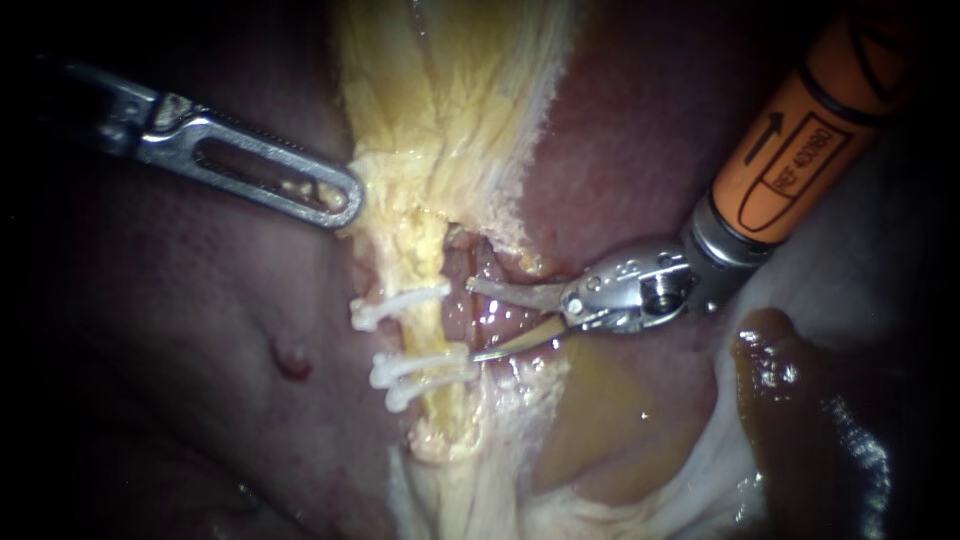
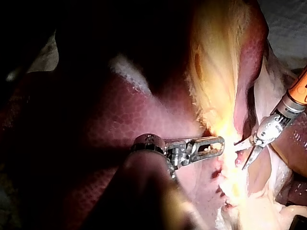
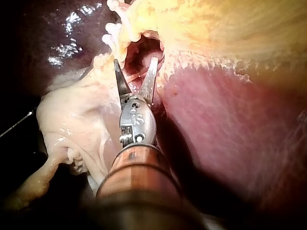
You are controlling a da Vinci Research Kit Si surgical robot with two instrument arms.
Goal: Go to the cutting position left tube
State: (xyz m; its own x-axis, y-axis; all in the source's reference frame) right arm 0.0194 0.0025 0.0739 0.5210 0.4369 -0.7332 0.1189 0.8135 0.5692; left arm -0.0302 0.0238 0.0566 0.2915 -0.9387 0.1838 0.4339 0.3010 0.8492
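Left tube point(image 1: 432, 335): centre of frame, a pale yellow strand running top to bottom, crossed by white clips point(image 1: 405, 303), one above and two below.
Right instrument point(image 1: 473, 320): enters from the upper right. Its bladed pincer is spread, with the tips just beside the tube's right edge, level with the bare stretch between the clips.
Left instrument point(image 1: 345, 203): enters from the upper left. Its pincer appears to be pinching the edge of the yellow tissue point(image 1: 450, 120) above the clips.
Handling: judged soft, thin, wet and slippery, and easily torn. The clips may shift if knocked.
Hold point: judged to be the bare stretch between the clips, with one blade on either side.
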